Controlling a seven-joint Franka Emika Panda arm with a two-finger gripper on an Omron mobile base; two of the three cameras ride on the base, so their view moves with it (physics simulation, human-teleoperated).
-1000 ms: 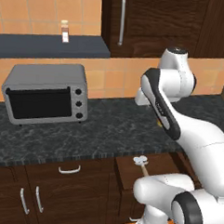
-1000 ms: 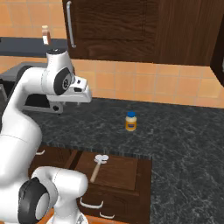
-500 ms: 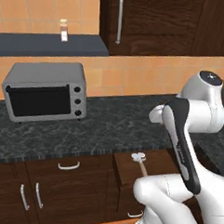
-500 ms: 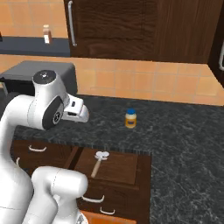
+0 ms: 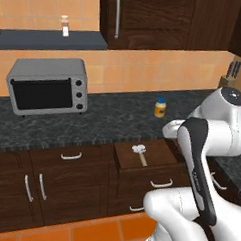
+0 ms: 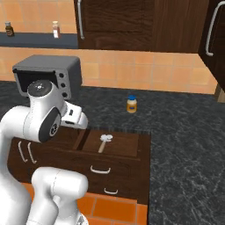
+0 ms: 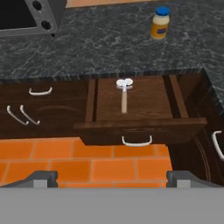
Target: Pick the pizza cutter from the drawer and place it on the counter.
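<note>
One pizza cutter (image 7: 124, 99) lies in the one open drawer (image 7: 140, 123), and one yellow jar (image 7: 159, 23) stands behind the drawer on the dark speckled bench (image 7: 109, 43). The fingers (image 7: 112, 179) are spread wide apart, grasping nothing, above orange floor tiles (image 7: 87, 164) in front of the drawer.

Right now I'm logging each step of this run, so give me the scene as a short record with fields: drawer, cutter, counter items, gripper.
drawer: the drawer is pulled out, curved silver handle on its front
pizza cutter: the pizza cutter lies flat on the drawer bottom, wheel toward the counter, handle toward the drawer front
counter: the counter carries a yellow jar and a grey toaster oven
gripper: open, holding nothing, above and in front of the drawer in the hand view
task state: cutter not yet picked
</note>
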